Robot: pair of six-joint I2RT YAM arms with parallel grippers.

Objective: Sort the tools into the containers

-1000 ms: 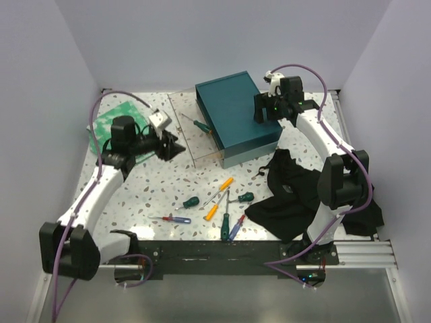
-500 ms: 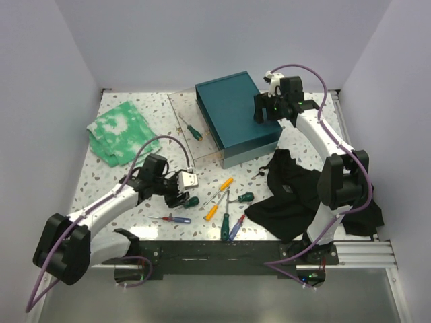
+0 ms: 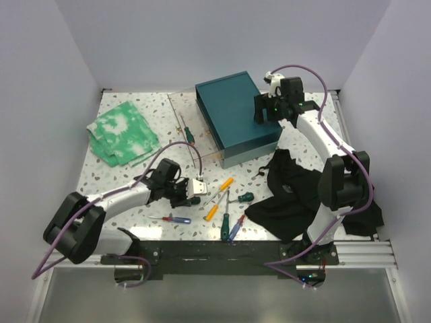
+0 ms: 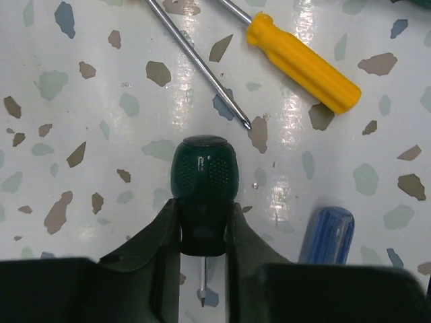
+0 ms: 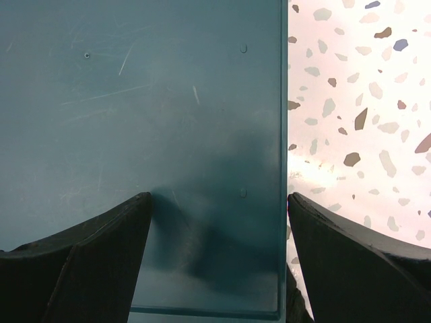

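Note:
My left gripper [image 3: 191,196] is low on the table, its jaws closed against both sides of a stubby green-handled screwdriver [image 4: 204,168] that lies on the speckled surface; its short tip shows between the fingers [image 4: 161,242]. My right gripper [image 3: 260,112] hangs open and empty over the right edge of the dark-teal box [image 5: 135,101]. The clear box [image 3: 176,145] stands left of the teal box [image 3: 232,111] and holds one green-handled screwdriver [image 3: 190,132]. Loose screwdrivers lie in the middle of the table: orange [image 3: 226,183], green [image 3: 246,197], red-and-blue [image 3: 174,219].
An orange handle [image 4: 303,64], a bare metal shaft [image 4: 199,64] and a blue handle [image 4: 326,235] lie close round the left gripper. A green-white cloth [image 3: 121,132] lies at the back left. A black cloth [image 3: 296,195] lies at the front right.
My left arm has swung from the clear box down to the loose tools and its jaws now sit around the stubby green screwdriver. The right arm has not moved.

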